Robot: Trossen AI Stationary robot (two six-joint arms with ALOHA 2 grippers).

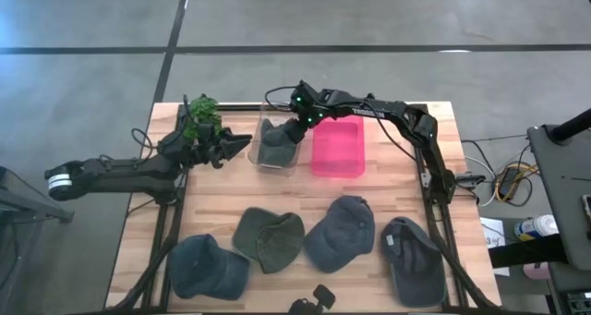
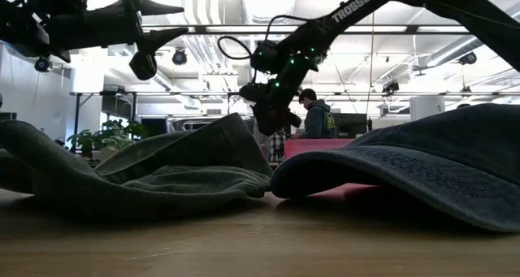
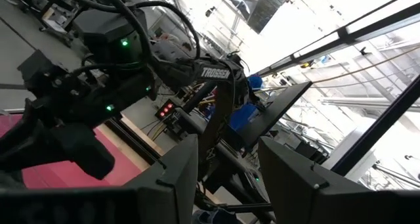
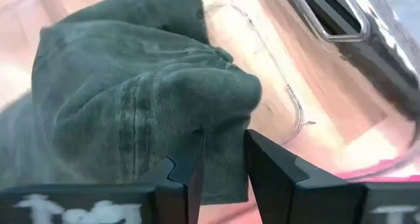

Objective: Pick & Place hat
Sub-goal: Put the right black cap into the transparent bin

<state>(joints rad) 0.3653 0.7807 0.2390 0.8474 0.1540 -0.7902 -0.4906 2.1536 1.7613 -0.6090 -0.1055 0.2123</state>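
light: even overhead | low view: backlit, dark silhouettes | left wrist: window glare | right wrist: blurred

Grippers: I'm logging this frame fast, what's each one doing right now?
Left gripper: open, holding nothing, raised beside the clear bin.
Right gripper: fingers pinched on the green hat over the clear bin.

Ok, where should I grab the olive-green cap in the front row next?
Judging by its pose, take the olive-green fabric cap from straight above, pinching the raised fold of its crumpled crown. It lies flattened on the wooden table, so a side approach would meet neighbouring caps.
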